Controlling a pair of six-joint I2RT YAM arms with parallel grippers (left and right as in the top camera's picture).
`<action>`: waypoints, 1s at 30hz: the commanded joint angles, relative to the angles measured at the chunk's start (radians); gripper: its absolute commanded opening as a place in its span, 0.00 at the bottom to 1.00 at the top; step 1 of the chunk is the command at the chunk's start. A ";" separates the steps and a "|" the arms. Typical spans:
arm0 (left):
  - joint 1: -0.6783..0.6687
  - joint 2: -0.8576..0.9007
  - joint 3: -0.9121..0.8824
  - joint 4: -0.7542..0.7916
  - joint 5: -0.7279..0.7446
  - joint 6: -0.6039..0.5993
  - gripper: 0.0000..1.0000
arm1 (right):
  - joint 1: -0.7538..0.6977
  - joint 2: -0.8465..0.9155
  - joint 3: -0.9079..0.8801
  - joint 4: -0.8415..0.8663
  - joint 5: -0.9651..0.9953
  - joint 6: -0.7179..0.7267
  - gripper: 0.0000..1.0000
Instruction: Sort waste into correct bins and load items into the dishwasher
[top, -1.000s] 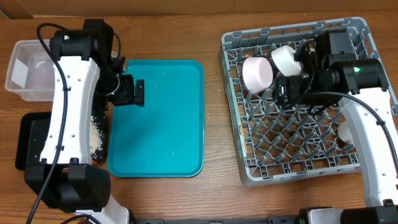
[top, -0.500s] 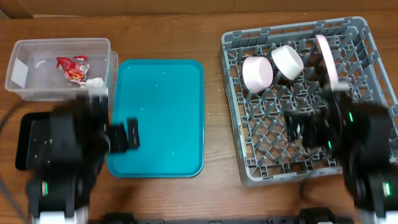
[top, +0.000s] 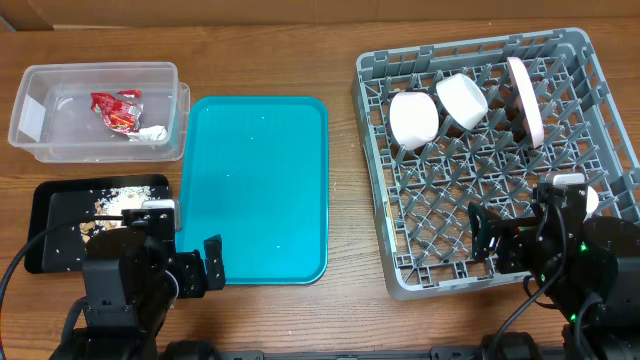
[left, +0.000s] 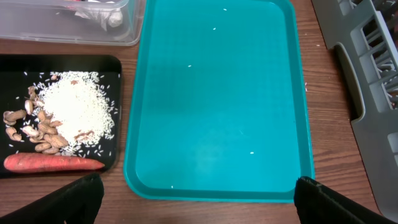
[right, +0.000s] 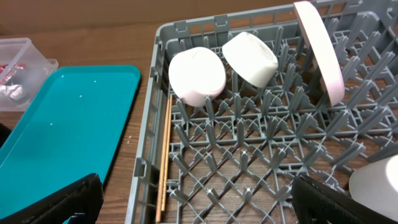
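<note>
The teal tray (top: 250, 190) lies empty apart from a few rice grains; it also shows in the left wrist view (left: 217, 93). The grey dishwasher rack (top: 600, 70) holds two white bowls (top: 413, 118) (top: 462, 100), an upright pink plate (top: 525, 98) and a white cup (right: 379, 186). Wooden chopsticks (right: 165, 162) lie along its left edge. My left gripper (top: 200, 270) is open and empty at the tray's near left corner. My right gripper (top: 488, 240) is open and empty over the rack's near part.
A clear bin (top: 40, 130) at the far left holds a red wrapper (top: 115, 108) and white scraps. A black tray (left: 12, 62) holds rice (left: 78, 109), peanuts (left: 31, 127) and a carrot (left: 53, 163). Bare wood lies between tray and rack.
Both arms have drawn back from the far side of the table to the near edge. The bin's contents and the pink plate have come into sight.
</note>
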 joint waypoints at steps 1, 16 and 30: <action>0.000 -0.005 -0.010 0.003 -0.010 0.002 1.00 | -0.004 -0.001 -0.011 -0.009 0.010 0.003 1.00; 0.000 -0.005 -0.010 0.003 -0.010 0.002 1.00 | -0.001 -0.486 -0.508 0.562 -0.108 0.038 1.00; 0.000 -0.005 -0.010 0.003 -0.010 0.002 1.00 | -0.001 -0.627 -1.009 1.168 0.260 0.160 1.00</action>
